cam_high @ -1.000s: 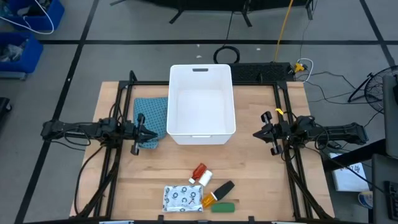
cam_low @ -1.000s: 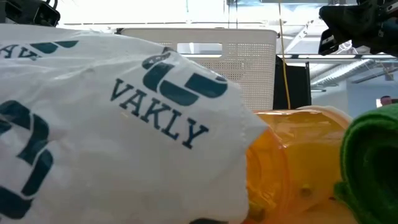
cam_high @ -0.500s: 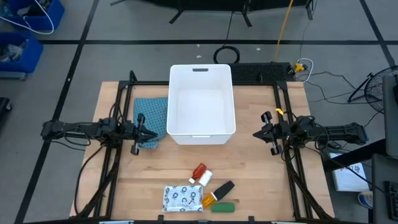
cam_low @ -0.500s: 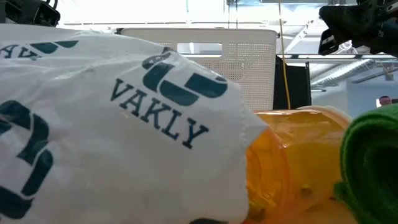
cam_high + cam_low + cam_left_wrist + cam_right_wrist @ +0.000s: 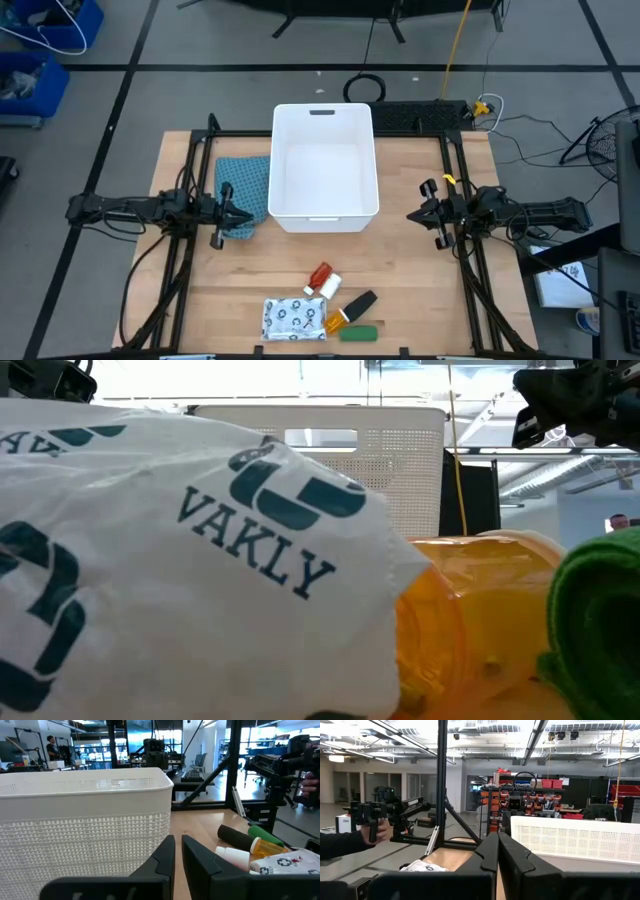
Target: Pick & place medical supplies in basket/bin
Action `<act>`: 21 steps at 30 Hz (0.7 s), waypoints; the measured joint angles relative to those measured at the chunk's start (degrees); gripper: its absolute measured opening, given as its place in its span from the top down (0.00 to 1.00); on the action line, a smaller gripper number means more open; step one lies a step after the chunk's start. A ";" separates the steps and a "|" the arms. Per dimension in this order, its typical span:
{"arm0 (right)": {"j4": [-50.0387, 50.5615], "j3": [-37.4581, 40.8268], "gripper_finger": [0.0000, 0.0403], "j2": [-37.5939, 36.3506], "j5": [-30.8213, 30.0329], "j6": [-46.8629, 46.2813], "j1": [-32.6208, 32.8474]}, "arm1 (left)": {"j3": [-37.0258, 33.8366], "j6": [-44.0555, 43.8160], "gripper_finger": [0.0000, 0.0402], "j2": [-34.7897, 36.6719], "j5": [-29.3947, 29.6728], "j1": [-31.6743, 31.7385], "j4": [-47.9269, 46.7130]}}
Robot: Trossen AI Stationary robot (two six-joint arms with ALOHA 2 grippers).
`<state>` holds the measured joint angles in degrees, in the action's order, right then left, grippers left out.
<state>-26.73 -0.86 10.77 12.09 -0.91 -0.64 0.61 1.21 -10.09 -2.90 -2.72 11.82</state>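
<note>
Overhead view of a wooden table point(image 5: 400, 290) w/ a large white rectangular tub point(image 5: 324, 166) at centre-rear, handle slot in its far short wall, nothing inside. A teal patterned cloth point(image 5: 245, 190) lies touching the tub's left side.

Left gripper point(image 5: 243, 216) sits at the table's left edge, just over the cloth's near corner, pointing toward the tub; its fingers point(image 5: 162, 857) are nearly closed w/ a thin slit between them, holding nothing. Right gripper point(image 5: 415, 214) mirrors it at the right edge, well apart from the tub; its fingers point(image 5: 489, 851) are pressed fully together, also empty.

The supplies lie clustered near the table's front edge, well apart from the tub and both grippers. A white flat packet w/ dark dots point(image 5: 293, 319) is leftmost. A red tube point(image 5: 319, 275) lies behind it, w/ a white bottle point(image 5: 329, 286) just beside the tube. An orange vial point(image 5: 335, 322) lies just right of the packet, a black oblong point(image 5: 359, 302) angled behind it, a green oblong point(image 5: 358, 333) nearest the front edge.

Table-height view is filled by the packet close up, printed "VAKLY" in teal, w/ the orange vial and green oblong at right and the tub's perforated wall behind.

In the right wrist view a person's hand point(image 5: 381, 830) & dark sleeve show in the room beyond.
</note>
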 joint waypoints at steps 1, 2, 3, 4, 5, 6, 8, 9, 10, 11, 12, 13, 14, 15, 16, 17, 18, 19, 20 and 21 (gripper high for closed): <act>0.00 0.01 1.00 0.00 0.00 -0.23 -0.01 | -0.01 0.02 0.91 -0.02 0.00 0.02 0.02; -0.01 0.01 1.00 0.00 0.00 -0.50 -0.02 | -0.01 0.00 0.91 -0.01 0.00 0.01 0.04; -0.01 0.02 1.00 0.02 0.00 -0.56 0.00 | 0.02 -0.02 0.91 -0.02 0.00 0.00 0.28; -0.01 0.00 1.00 0.01 0.00 -0.56 -0.01 | -0.01 -0.10 0.91 -0.02 -0.02 0.02 0.78; -0.01 0.00 1.00 0.02 0.00 -0.61 -0.02 | 0.00 -0.50 0.91 0.00 -0.02 0.00 1.47; -0.01 0.00 1.00 0.01 0.00 -1.03 -0.01 | -0.01 -1.41 0.91 0.01 -0.04 0.02 1.99; -0.01 0.00 1.00 0.02 0.00 -2.32 -0.02 | -0.01 -4.58 0.91 0.01 -0.06 0.00 2.27; -0.01 0.00 1.00 0.00 0.00 -3.16 -0.01 | 0.02 -6.39 0.91 0.00 -0.07 0.01 2.33; -0.01 0.00 1.00 0.01 0.00 -3.88 -0.01 | -0.01 -8.13 0.91 0.01 -0.07 0.01 2.38; -0.01 0.00 1.00 0.00 -0.01 -4.39 0.00 | 0.00 -9.58 0.91 0.01 -0.07 0.00 2.33; -0.01 0.00 1.00 0.02 -0.02 -4.73 -0.02 | 0.00 -10.74 0.91 0.01 -0.07 0.01 2.20; -0.01 0.00 1.00 0.01 0.00 -5.52 -0.01 | 0.00 -11.88 0.91 0.01 -0.09 0.01 1.97; -0.01 0.01 1.00 0.02 0.00 -6.48 -0.01 | 0.00 -13.03 0.91 0.01 -0.09 0.02 1.65; -0.05 0.01 1.00 0.01 -0.06 -7.19 -0.02 | 0.01 -14.03 0.91 0.00 -0.09 0.00 1.26; -0.67 0.00 1.00 0.03 -0.25 -6.84 -0.02 | 0.00 -14.66 0.91 -0.02 -0.07 0.02 0.88; -2.38 0.00 1.00 0.13 -0.79 -5.41 -0.02 | -0.01 -15.03 0.91 -0.02 -0.03 0.00 0.72; -4.39 -0.17 1.00 0.26 -1.85 -4.40 0.00 | 0.02 -15.04 0.91 -0.02 0.34 0.02 0.79; -6.12 -0.49 1.00 0.27 -2.96 -4.33 0.00 | -0.01 -14.83 0.91 -0.02 1.05 0.00 1.10; -7.26 -1.14 1.00 0.46 -3.50 -4.34 0.00 | 0.01 -14.76 0.91 -0.02 1.69 -0.02 1.47; -7.47 -2.09 1.00 0.84 -3.84 -4.08 -0.02 | 0.00 -14.78 0.91 0.00 2.01 -0.02 1.76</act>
<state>-34.20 -2.95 11.61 8.25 -5.00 -0.67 0.61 -13.57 -10.09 -0.88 -2.74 13.58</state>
